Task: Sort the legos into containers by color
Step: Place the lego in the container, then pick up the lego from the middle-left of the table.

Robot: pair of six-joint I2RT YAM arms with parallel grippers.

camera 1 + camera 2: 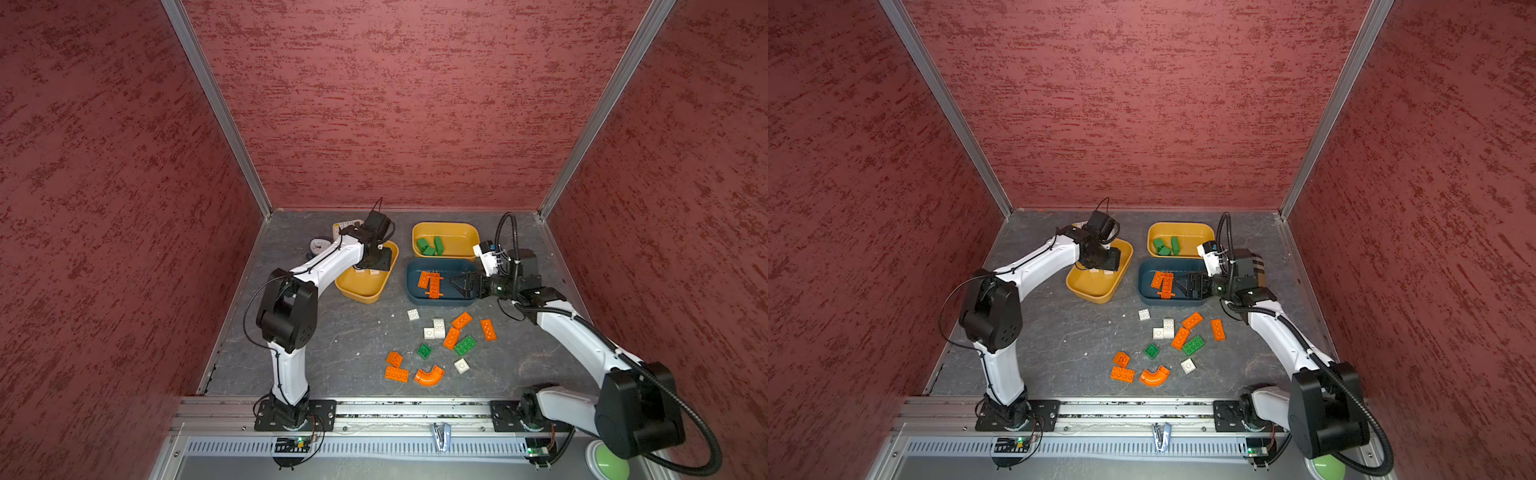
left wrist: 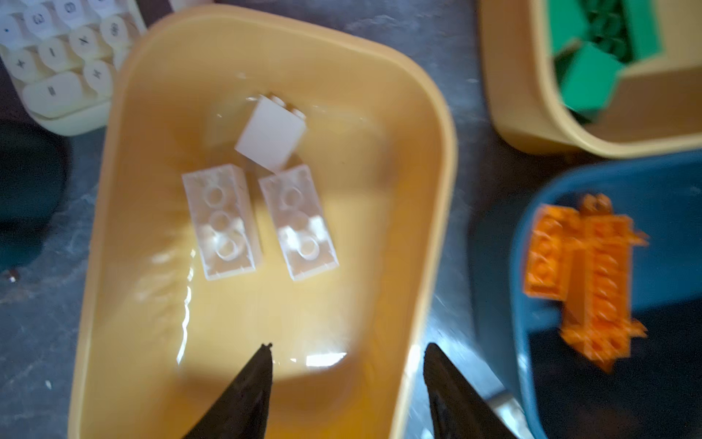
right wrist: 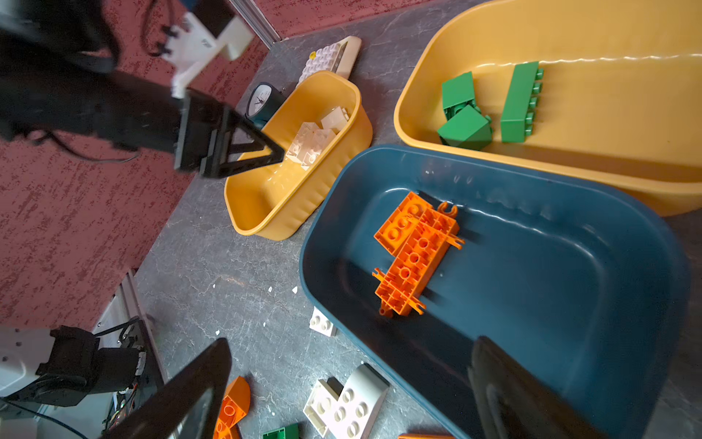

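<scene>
Beside white-brick tray (image 1: 361, 296): calculator (image 1: 343, 226), clock (image 1: 319, 246). Above it, left end effector (image 2: 347, 349) open, empty. Over teal tray (image 1: 409, 286), right end effector (image 1: 456, 284) open; orange beam (image 1: 434, 286) lies front-to-back.

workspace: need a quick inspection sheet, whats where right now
surface: dark grey tabletop, a few white specks
job's things: white bricks in the mustard tray by the left arm; green bricks in the back mustard tray; orange pieces in the teal tray; loose bricks in all three colours plus an orange elbow on the table
clutter: cream calculator, small dial clock
grippers: left end effector over the white bricks, jaws apart, empty; right end effector over the teal tray, wide open, empty
cables: black conduit on the right arm; thin cable loop by the left arm
surroundings: red textured walls, metal rail, green button
</scene>
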